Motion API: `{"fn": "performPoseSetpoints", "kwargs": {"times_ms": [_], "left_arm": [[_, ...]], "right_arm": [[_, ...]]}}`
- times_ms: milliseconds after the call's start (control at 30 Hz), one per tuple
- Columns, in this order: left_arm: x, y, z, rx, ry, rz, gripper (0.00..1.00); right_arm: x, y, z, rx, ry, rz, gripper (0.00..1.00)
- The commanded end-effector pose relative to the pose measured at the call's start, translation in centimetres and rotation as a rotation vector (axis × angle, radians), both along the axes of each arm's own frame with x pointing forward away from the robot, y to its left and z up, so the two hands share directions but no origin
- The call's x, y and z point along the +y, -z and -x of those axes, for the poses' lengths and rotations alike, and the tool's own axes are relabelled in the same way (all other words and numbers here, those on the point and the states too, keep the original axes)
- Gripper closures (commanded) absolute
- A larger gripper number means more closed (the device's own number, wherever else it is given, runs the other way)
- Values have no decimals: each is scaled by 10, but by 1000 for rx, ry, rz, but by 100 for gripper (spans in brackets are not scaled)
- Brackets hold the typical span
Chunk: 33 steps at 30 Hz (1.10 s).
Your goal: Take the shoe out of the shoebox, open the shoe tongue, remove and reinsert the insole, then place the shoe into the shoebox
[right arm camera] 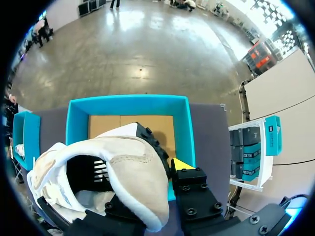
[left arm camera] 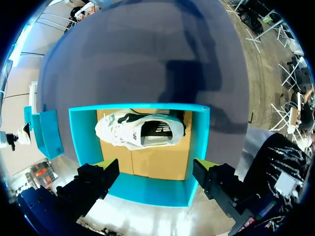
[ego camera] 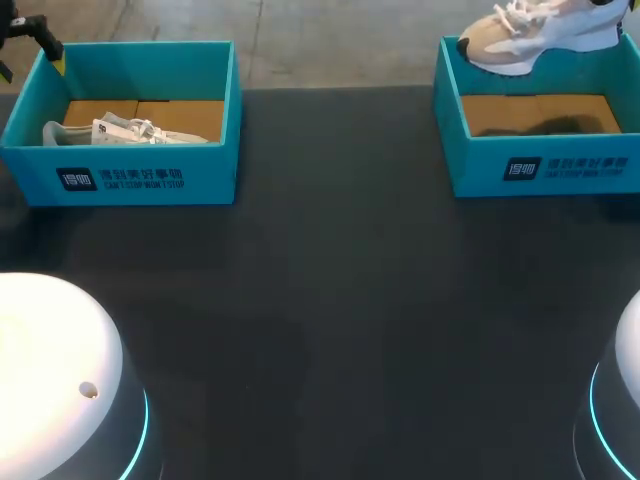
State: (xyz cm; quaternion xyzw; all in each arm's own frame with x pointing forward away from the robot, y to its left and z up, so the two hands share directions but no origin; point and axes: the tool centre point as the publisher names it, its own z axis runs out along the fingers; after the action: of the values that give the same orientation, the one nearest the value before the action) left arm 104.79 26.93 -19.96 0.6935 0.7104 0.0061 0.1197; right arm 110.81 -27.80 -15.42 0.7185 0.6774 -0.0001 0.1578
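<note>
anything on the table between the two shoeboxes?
Nothing. The head view shows only bare black table between the left shoebox and the right shoebox.

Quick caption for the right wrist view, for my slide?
Right tool gripping a beige-and-white low-top sneaker above the open teal cardboard shoebox.
</note>
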Motion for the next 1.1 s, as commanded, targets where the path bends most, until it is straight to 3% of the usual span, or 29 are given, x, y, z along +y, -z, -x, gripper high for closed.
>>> {"fn": "performPoseSetpoints", "kwargs": {"times_ms": [33,533,800,1100], "left_arm": [[0,0,1,-2,0,-3,0],[0,0,1,-2,0,-3,0],[0,0,1,-2,0,-3,0],[0,0,1,-2,0,-3,0]], "right_arm": [[0,-1,1,-4,-1,-3,100],[0,-1,1,-4,-1,-3,100],[25,-7,24,-1,-25,10,100],[69,-18,59,2,-88,21,100]]}}
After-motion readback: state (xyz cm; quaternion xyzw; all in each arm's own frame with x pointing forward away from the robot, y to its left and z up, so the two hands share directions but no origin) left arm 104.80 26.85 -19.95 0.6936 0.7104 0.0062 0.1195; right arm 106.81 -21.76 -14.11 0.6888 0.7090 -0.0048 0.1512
